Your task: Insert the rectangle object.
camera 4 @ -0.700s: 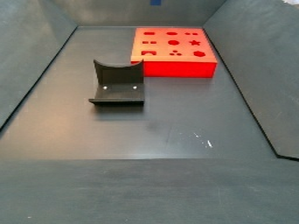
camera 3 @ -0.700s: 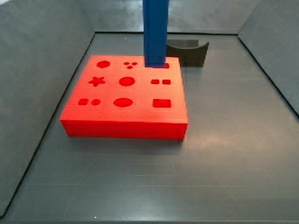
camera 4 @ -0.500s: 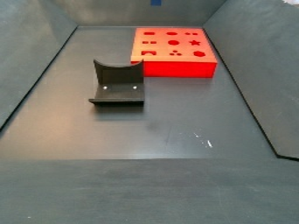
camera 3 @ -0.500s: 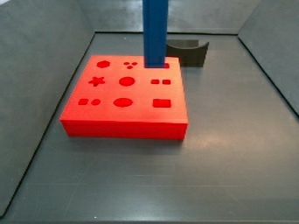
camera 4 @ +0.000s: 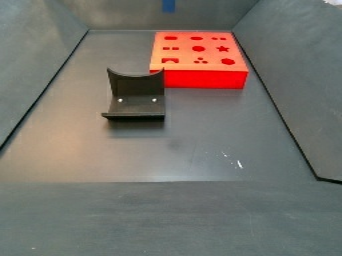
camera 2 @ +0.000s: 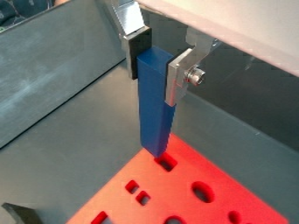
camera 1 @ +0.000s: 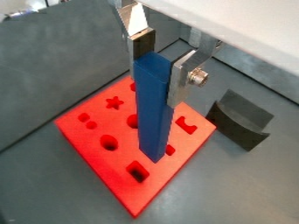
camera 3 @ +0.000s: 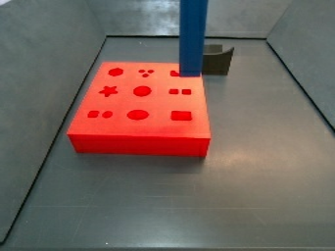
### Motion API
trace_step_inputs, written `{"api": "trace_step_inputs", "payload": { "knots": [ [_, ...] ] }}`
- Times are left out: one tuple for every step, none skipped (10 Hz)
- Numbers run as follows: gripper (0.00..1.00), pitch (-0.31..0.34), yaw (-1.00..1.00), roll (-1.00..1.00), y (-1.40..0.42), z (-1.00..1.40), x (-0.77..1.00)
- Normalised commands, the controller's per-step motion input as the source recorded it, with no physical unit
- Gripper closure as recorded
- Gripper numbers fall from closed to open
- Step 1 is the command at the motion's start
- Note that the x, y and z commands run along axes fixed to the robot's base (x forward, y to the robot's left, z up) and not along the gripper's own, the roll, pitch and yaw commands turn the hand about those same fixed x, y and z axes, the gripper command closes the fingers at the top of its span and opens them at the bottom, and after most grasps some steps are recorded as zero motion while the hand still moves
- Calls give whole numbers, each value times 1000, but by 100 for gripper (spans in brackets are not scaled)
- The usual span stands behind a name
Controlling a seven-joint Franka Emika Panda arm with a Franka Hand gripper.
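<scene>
The blue bar is gripped near its upper end by the end effector, whose flat silver fingers are pressed against two opposite faces of the bar in both wrist views. The bar is held upright above the red block, and its lower end is seen in a wrist view just over one of the holes near an edge of the block. In a side view the bar is seen standing over the far edge of the red block, on the side nearest the dark grey holder, and its top runs out of the picture. In a side view only a small tip of the bar is visible at the upper border, beyond the red block. The dark grey holder rests on the counter, apart from the red block.
</scene>
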Motion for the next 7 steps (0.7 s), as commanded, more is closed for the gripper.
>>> {"api": "trace_step_inputs", "payload": {
  "knots": [
    [100, -74, 11, 237, -266, -674, 120],
    [100, 0, 0, 0, 0, -60, 0],
    [100, 0, -34, 106, 0, -474, -57],
    [100, 0, -17, 160, -6, -591, -154],
    [100, -7, -11, 79, 0, -414, -283],
    [100, 0, -51, 11, -34, -231, -111],
    [100, 0, -49, 0, -69, -91, -40]
  ]
}}
